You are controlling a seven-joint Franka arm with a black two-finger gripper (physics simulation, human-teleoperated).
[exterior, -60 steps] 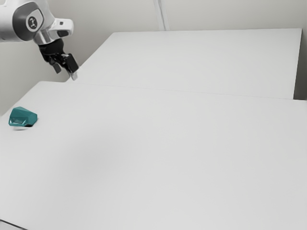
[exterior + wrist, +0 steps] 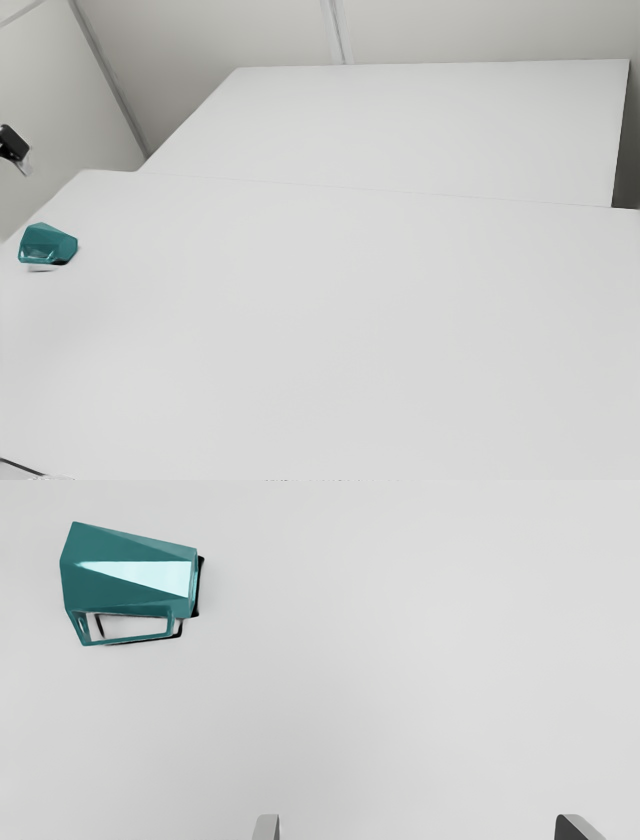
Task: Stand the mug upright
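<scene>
The end effector is spread apart; pinching the toppled mug on its taper could make it slip.

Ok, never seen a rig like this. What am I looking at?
It's a simulated Franka robot arm with a two-finger gripper. The exterior view comes from a camera at the arm's side; the gripper is near that view's left edge. The wrist view comes from a camera on the arm's hand, so its own fingertips poke in. A teal mug lies on its side on the white table. Nothing is held: the fingers stand apart, away from the mug.
</scene>
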